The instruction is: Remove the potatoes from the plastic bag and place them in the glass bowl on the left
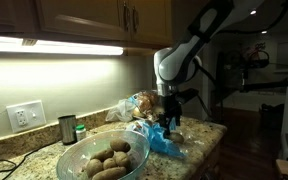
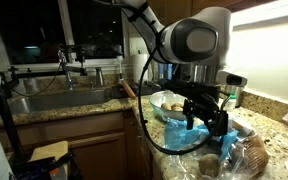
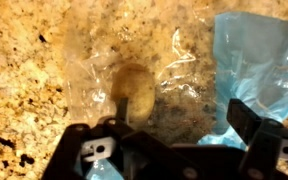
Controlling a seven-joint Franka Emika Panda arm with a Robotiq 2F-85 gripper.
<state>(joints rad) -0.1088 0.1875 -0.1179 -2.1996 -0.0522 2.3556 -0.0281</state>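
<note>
A glass bowl holding several potatoes stands on the granite counter; it also shows in an exterior view. A crumpled blue plastic bag lies beside it. In the wrist view one potato lies on clear plastic film on the counter, just ahead of the left finger. My gripper is open and empty, pointing down low over the bag in both exterior views. No more potatoes lie on the counter.
A clear bag of bread lies behind the blue bag. A metal canister and a wall outlet are near the bowl. A sink is beyond the counter end. The counter edge is close.
</note>
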